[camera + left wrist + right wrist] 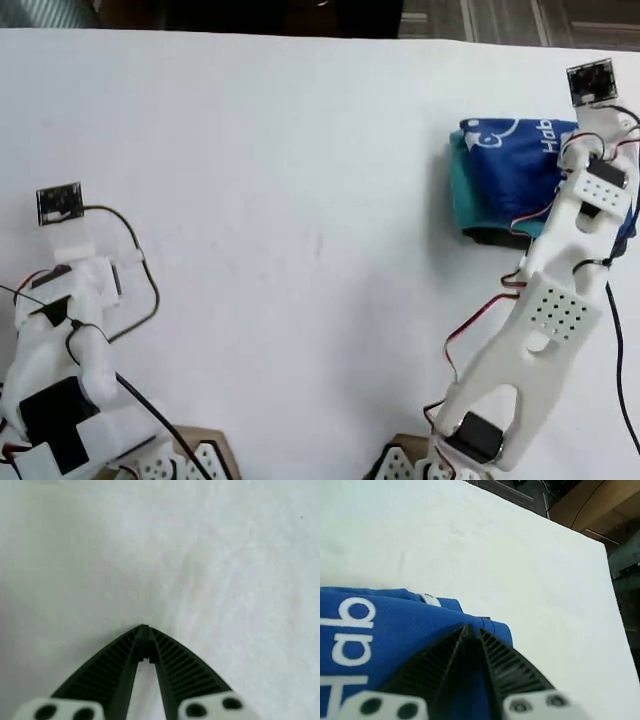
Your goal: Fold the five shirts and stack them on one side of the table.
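Table [300,150]: white top, seen from above with 2 arms at its near edge.
Stack [480,215]: folded shirts piled on the right side of the table, toward the far edge.
Blue shirt [510,150]: top of the stack, folded, white print facing up. In the right wrist view [380,630] its folded corner lies on top of the stack, with the white table beyond it.
Teal shirt [468,195]: directly under the blue shirt, its edge sticking out on the side toward the table's middle.
Dark layer [490,237]: thin strip under the teal shirt at the near edge of the stack. 3 layers can be counted; any more cannot be told.
Right arm [560,300]: stretched out from the near edge, its wrist over the stack.
Right gripper [467,630]: tips pressed together, just over the blue shirt near its corner. No cloth shows between them.
Left arm [60,330]: drawn back at the near left, well apart from the stack.
Left gripper [144,631]: tips pressed together, nothing held, over bare table.
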Controlling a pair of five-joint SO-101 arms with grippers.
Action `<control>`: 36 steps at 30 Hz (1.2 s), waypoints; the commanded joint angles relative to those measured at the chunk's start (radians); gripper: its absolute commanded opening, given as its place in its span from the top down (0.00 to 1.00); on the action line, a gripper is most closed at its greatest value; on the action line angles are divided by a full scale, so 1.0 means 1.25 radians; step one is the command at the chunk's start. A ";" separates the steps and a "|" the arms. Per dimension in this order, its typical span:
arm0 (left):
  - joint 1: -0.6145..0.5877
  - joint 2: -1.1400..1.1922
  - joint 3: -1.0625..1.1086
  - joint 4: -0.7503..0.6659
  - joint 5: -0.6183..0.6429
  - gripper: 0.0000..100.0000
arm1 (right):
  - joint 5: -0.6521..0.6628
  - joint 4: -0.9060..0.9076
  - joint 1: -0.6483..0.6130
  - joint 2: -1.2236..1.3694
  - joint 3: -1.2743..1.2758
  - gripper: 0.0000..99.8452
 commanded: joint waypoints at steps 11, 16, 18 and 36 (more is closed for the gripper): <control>0.007 -0.016 -0.003 -0.014 0.004 0.97 | -0.199 0.585 -0.017 -0.122 -0.441 0.98; 0.007 -0.016 -0.003 -0.014 0.004 0.97 | -0.199 0.860 -0.060 -0.171 -0.588 0.98; 0.007 -0.016 -0.003 -0.014 0.004 0.97 | -0.201 0.963 -0.079 -0.186 -0.646 0.98; -0.362 -0.109 -0.187 0.037 -0.055 0.95 | -0.270 0.996 -0.063 -0.920 -0.092 0.98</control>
